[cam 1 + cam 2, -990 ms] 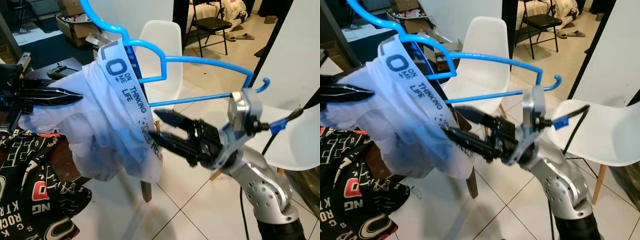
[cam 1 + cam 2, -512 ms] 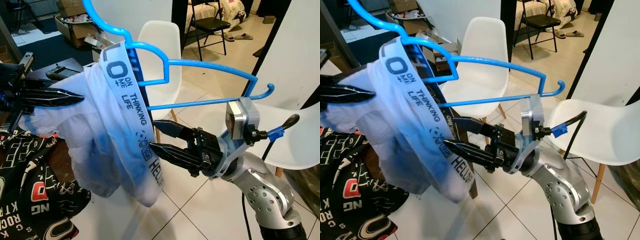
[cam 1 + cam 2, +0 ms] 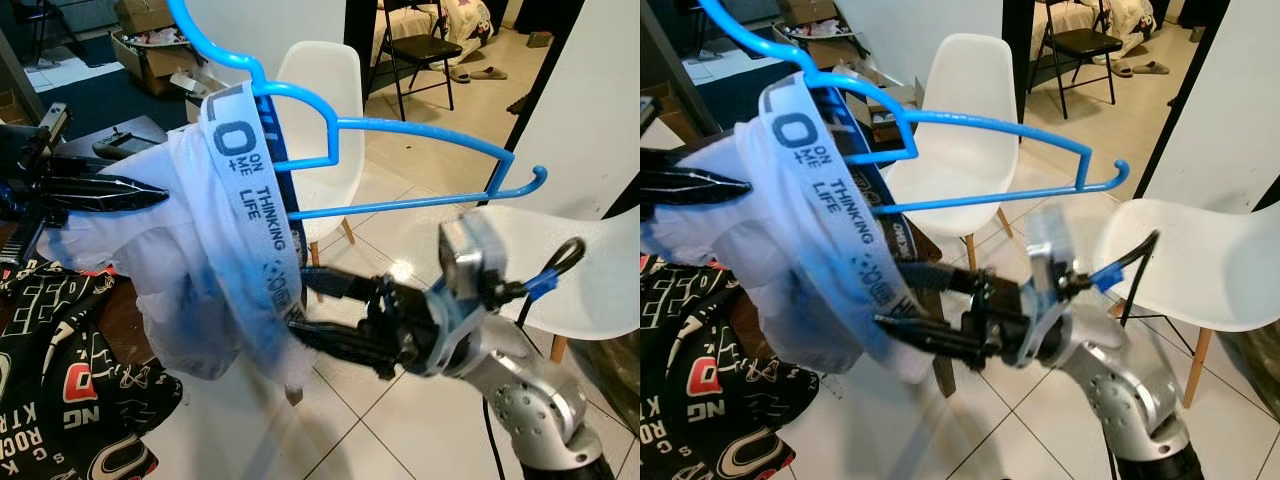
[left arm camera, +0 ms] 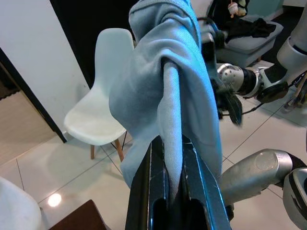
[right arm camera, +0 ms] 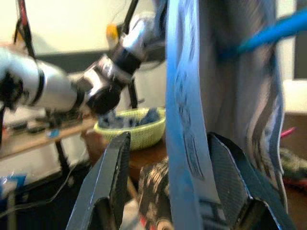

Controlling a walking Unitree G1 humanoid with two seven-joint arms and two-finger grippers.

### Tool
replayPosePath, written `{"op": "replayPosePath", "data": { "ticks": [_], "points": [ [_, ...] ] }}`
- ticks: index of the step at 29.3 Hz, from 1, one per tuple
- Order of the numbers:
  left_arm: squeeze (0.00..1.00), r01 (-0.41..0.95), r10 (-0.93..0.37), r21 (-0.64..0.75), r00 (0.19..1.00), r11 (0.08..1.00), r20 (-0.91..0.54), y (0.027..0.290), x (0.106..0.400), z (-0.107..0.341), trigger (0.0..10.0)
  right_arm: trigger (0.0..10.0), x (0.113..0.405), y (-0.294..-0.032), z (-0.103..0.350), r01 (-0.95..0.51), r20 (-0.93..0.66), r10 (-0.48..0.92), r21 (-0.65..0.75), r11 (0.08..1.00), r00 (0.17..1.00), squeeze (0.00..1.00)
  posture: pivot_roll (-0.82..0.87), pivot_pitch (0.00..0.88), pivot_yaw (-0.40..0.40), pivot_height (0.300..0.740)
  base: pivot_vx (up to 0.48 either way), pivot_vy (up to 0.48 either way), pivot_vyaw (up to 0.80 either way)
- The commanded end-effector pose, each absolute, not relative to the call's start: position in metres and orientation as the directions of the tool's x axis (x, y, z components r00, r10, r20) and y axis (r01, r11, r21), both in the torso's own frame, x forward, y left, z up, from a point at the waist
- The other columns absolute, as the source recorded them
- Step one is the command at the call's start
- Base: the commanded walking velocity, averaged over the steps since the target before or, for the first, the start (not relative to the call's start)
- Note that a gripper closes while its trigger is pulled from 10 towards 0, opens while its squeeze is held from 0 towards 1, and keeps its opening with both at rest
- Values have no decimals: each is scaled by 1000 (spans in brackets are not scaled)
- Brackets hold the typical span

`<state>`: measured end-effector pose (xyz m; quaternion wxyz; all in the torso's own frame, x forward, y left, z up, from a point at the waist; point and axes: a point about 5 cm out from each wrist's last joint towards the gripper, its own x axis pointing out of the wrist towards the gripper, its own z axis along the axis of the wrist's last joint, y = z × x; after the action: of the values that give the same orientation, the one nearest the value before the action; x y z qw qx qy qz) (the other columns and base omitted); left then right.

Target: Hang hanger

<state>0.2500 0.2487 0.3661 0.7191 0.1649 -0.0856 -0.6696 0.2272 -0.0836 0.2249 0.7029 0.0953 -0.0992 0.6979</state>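
A blue plastic hanger (image 3: 400, 130) hangs in mid-air ahead of the robot, a pale white-and-blue garment (image 3: 200, 260) draped over its left end, the printed waistband (image 3: 255, 215) running down the front. The left gripper (image 3: 115, 192), reaching in from the left above a dark desk (image 3: 120, 310), has its fingers pressed together on a fold of the garment. The right gripper (image 3: 300, 310) reaches in low from the right, fingers spread apart with the waistband hanging between them, not clamped. A black printed cloth (image 3: 70, 390) lies on the desk. White chairs (image 3: 320, 110) stand on the tiled floor (image 3: 400, 420) behind.
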Motion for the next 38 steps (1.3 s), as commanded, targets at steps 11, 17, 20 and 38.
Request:
{"op": "replayPosePath", "data": {
  "ticks": [11,17,20,38],
  "points": [
    [0,926,-989,373,97,48,-114,249,249,372,0,0,238,-71,214,-990,153,983,-77,116,103,0,64,109,43,740,0,0,0],
    [0,924,-988,378,107,57,-113,251,248,374,0,0,246,-83,213,-979,153,973,-86,187,173,0,64,112,40,740,0,0,0],
    [0,923,-987,380,112,62,-113,252,248,374,0,0,251,-90,214,-970,157,965,-88,228,212,0,64,112,40,740,0,0,0],
    [0,917,-986,391,132,83,-102,255,249,375,0,0,263,-108,218,-938,175,932,-92,336,317,0,61,105,38,740,0,0,0]
  ]
}}
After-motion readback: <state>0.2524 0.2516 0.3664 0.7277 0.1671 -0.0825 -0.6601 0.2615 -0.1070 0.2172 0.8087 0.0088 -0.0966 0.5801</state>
